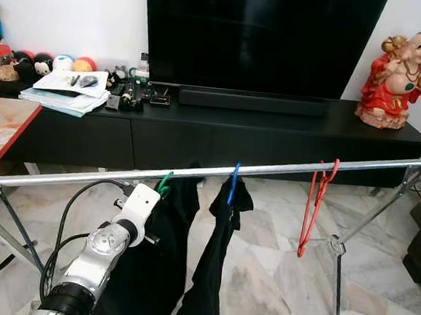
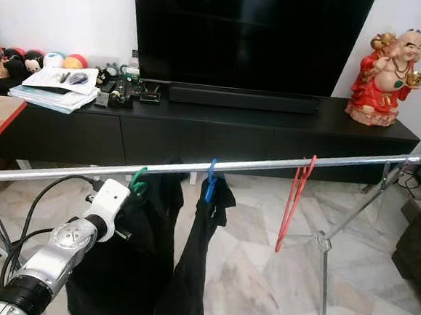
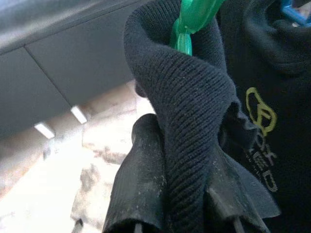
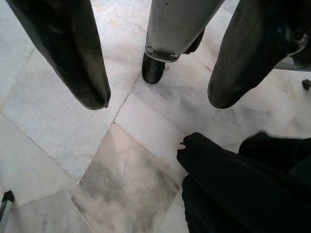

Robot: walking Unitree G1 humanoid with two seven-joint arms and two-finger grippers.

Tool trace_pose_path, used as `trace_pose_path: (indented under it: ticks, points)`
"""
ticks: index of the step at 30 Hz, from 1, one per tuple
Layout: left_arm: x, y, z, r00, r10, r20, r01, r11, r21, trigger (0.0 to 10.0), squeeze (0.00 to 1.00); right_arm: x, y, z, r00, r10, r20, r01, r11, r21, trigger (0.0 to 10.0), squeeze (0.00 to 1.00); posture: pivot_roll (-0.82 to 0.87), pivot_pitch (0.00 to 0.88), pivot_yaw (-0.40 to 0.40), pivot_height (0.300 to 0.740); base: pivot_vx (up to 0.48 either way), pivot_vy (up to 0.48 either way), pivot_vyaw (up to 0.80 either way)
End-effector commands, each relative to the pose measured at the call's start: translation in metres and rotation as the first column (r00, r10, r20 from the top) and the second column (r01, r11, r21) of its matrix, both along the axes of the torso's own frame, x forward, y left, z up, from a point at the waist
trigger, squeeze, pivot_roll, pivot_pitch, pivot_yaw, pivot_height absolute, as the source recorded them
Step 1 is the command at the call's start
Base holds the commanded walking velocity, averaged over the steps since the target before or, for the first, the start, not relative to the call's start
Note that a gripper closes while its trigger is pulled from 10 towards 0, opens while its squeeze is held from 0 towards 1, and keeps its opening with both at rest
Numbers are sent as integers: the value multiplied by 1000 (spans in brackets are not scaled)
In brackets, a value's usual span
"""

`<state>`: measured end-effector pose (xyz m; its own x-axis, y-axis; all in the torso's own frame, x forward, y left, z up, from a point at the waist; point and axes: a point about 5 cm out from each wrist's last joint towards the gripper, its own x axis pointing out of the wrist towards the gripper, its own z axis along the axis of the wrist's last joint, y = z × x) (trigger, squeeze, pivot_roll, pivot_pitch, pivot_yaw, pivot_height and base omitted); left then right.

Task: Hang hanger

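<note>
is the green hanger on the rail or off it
Off it. The green hanger is still in front of the metal rail, while the left gripper grips the black garment's ribbed collar.

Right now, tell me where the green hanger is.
The green hanger is held up just in front of the metal rail, leftmost of three, carrying a black garment beside the blue hanger; the left gripper pinches its collar.

Silver left arm [image 1: 105, 248] raised, its black two-fingered left gripper [image 3: 187, 194] apparently pinched closed; right gripper [image 4: 155, 63] hangs spread, pointing floorward.
</note>
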<state>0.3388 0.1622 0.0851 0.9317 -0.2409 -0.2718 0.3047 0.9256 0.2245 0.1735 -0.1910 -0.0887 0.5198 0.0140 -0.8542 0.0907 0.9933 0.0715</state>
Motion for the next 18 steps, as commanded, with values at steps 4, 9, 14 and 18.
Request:
trace_pose_path:
  ticks: [4,9,14,18]
  points:
    - [15,9,12,988,153,-21,-154,985,-73,10000,0,-1,-2,0,1000,11,-11,-11,1000,-9,10000,0,138,0,-65,740,0,0,0]
    - [19,13,14,976,212,-43,-216,970,-111,10000,0,0,-2,0,1000,10,-12,-10,1000,-7,10000,0,136,0,-65,740,0,0,0]
    - [21,15,12,967,245,-71,-252,960,-119,10000,0,0,-1,0,1000,9,-11,-9,1000,-5,10000,0,138,0,-64,740,0,0,0]
    - [19,16,3,956,251,-151,-267,959,-96,10000,0,0,-1,0,1000,7,-12,-7,1000,-3,10000,0,140,0,-59,740,0,0,0]
